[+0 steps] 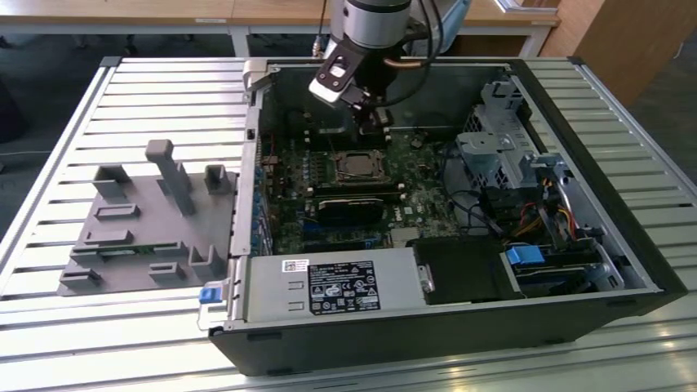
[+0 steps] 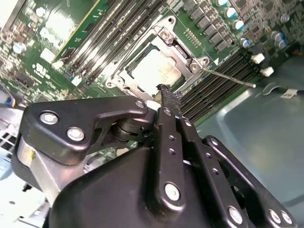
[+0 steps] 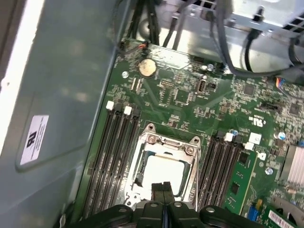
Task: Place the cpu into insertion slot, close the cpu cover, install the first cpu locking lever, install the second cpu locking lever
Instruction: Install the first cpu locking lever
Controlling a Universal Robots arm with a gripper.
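The cpu [image 3: 166, 172] shows its dull silver top inside the insertion slot [image 1: 357, 166] on the green board. The cpu cover [image 3: 164, 142] lies flat around it as a silver frame with a square window. In the second wrist view the cpu [image 2: 153, 70] sits under the cover [image 2: 178, 47], and a thin silver locking lever [image 2: 230, 77] sticks out from the socket's corner over the memory slots. My gripper [image 3: 162, 186] hangs just above the socket's edge, fingers pressed together with nothing between them. It also shows in the exterior view as the gripper [image 1: 376, 122] and in the second wrist view as the gripper [image 2: 166, 91].
The open computer case [image 1: 610, 269] lies on a slatted table. Long black memory slots [image 3: 114, 156] flank the socket. A black card [image 1: 348, 204], a power supply [image 1: 326, 286] and a drive cage [image 1: 501, 147] crowd the case. A grey fixture [image 1: 142, 220] stands at the exterior view's left.
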